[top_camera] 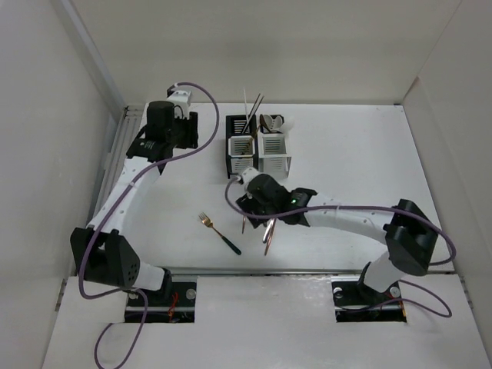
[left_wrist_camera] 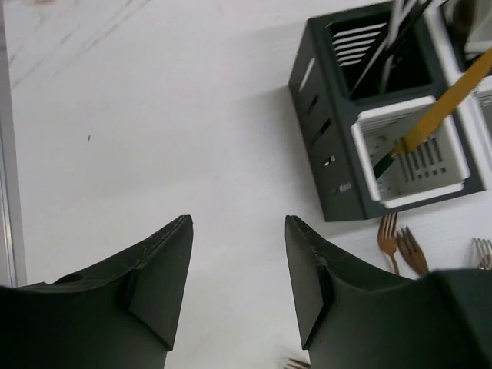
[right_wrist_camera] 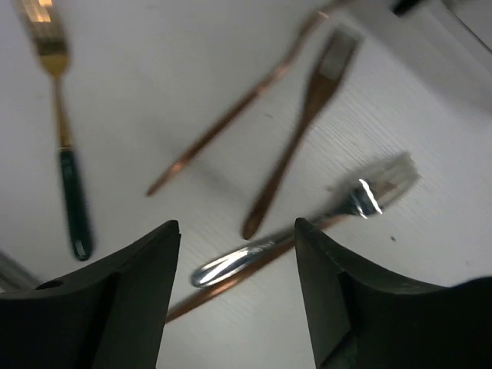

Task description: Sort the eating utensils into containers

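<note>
The copper forks (top_camera: 268, 234) lie loose on the tabletop (top_camera: 346, 154), near the containers (top_camera: 257, 146) on their front side. One shiny fork (right_wrist_camera: 246, 250) runs slantwise under the right hand (right_wrist_camera: 236, 231), with its handle end between the fingers and its tines pointing away up-right. That hand hovers with its jaws wide and holds nothing. The left hand (left_wrist_camera: 238, 227), also parted and empty, is off to the left of the black caddy (top_camera: 240, 150). The right arm is clearly nearer, and a grasp would need the jaws turned across the fork's handle.

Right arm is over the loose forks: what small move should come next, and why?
Probably move the right end effector left to the green-handled gold fork and close on that: its jaws stand open above the table, and that fork's handle lies to their left, ungrasped.
</note>
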### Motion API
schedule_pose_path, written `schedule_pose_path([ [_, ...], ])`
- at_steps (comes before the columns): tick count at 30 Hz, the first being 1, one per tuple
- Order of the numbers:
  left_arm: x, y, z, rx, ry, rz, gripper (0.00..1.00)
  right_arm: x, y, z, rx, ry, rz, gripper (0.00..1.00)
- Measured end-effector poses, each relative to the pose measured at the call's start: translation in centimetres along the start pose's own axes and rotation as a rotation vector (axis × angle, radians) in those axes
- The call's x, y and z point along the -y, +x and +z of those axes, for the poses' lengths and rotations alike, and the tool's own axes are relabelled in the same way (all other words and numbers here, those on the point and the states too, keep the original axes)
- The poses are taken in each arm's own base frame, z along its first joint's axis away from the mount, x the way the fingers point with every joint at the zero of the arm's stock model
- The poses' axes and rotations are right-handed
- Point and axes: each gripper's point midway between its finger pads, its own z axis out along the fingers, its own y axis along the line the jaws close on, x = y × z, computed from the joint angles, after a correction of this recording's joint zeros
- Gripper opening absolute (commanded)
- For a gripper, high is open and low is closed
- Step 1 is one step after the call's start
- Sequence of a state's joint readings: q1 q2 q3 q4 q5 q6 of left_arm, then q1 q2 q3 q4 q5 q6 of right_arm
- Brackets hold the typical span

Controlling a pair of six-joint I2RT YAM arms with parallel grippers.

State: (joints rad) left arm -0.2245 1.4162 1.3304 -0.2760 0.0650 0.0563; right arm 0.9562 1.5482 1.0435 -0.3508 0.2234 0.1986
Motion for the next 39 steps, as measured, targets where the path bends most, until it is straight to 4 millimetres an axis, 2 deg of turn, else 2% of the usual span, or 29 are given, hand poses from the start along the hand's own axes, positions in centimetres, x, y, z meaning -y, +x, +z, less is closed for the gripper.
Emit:
schedule_pose_path([
  [1,-0.6,0.8,-0.3,-0.018,-0.016,-0.019,0.48,-1.8,-0.7,-0.1,0.011,-0.046,-0.053,0.72],
  [4,-2.9,3.1,-0.9,-0.068,-0.077,-0.083,0.49,-7.1,-2.8,0.2,0.039,-0.152,-0.2,0.75],
  [6,-4.9,4.5,-1.4,-0.09,-0.127,-0.135,0.49,-10.1,-3.6,0.8,0.043,-0.198,-0.277,0.75],
  [8,-6.5,5.4,-2.2,-0.099,-0.171,-0.177,0.51,-12.6,-3.5,1.9,0.032,-0.233,-0.337,0.75],
  [10,-7.8,5.8,-3.1,-0.09,-0.211,-0.209,0.52,-13.8,-2.2,3.0,-0.005,-0.25,-0.374,0.75],
  [12,-8.6,5.7,-4.0,-0.071,-0.238,-0.226,0.52,-13.9,0.1,4.3,-0.074,-0.248,-0.402,0.75],
  [16,-9.4,4.9,-5.2,-0.031,-0.263,-0.245,0.52,-13.0,3.0,6.0,-0.179,-0.223,-0.424,0.7],
  [21,-10.6,5.0,-5.8,-0.017,-0.289,-0.273,0.52,-13.1,3.1,6.5,-0.193,-0.226,-0.398,0.66],
  [25,-11.0,5.4,-5.8,-0.023,-0.298,-0.292,0.53,-13.6,3.5,6.5,-0.202,-0.255,-0.377,0.48],
  [26,-11.1,5.4,-5.9,-0.022,-0.299,-0.296,0.53,-13.8,3.6,6.5,-0.203,-0.261,-0.372,0.36],
  [29,-11.2,5.4,-5.9,-0.02,-0.295,-0.301,0.53,-14.0,3.7,6.4,-0.207,-0.272,-0.364,0.13],
  [30,-11.1,5.4,-5.9,-0.02,-0.293,-0.302,0.53,-14.0,3.7,6.4,-0.208,-0.274,-0.363,0.0],
  [39,-10.8,5.4,-6.1,-0.013,-0.279,-0.301,0.53,-14.2,3.2,6.6,-0.204,-0.275,-0.377,0.0],
])
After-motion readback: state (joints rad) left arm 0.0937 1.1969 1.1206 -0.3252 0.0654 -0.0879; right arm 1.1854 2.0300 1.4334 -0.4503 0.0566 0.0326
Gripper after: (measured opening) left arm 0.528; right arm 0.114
